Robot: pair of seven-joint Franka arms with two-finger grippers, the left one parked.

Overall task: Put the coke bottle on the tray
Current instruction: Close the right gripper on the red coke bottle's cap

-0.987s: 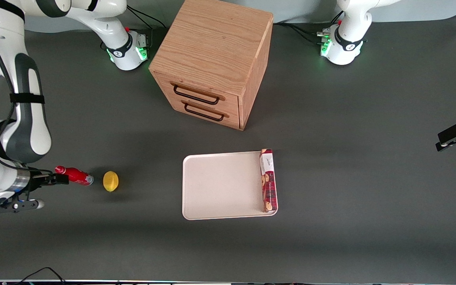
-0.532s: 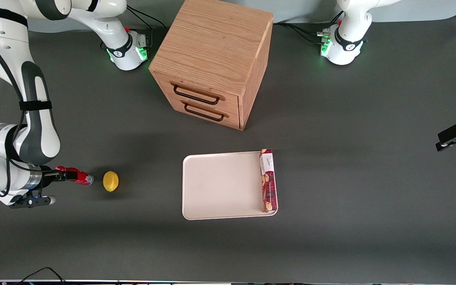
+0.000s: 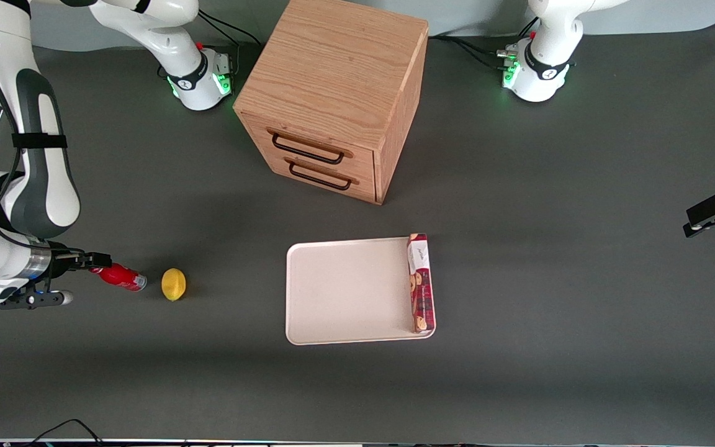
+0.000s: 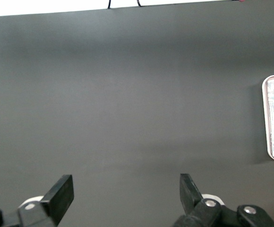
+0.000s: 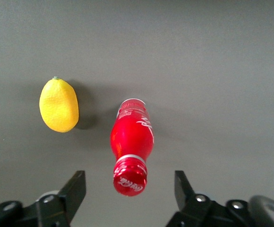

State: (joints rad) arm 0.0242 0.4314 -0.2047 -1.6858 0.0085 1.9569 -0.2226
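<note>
- Fingers of the gripper stood wide apart in the right wrist view, one on each side of the red cap, touching nothing.
- Between them the coke bottle stood upright on the dark table, its cap pointing toward the gripper and its base pointing away.
- Just beside the bottle, apart from it, a yellow lemon rested on the table.
- In the front view the gripper hung at the working arm's end of the table, right at the cap end of the coke bottle.
- The lemon sat near the bottle's base, between the bottle and the tray.
- The tray lay flat near the middle of the table, well apart from the bottle, at about the same nearness to the front camera.
- A long red cookie box lay on the tray along the rim toward the parked arm's end.
- Farther from the front camera than the tray stood a wooden drawer cabinet, with both its drawers shut.
</note>
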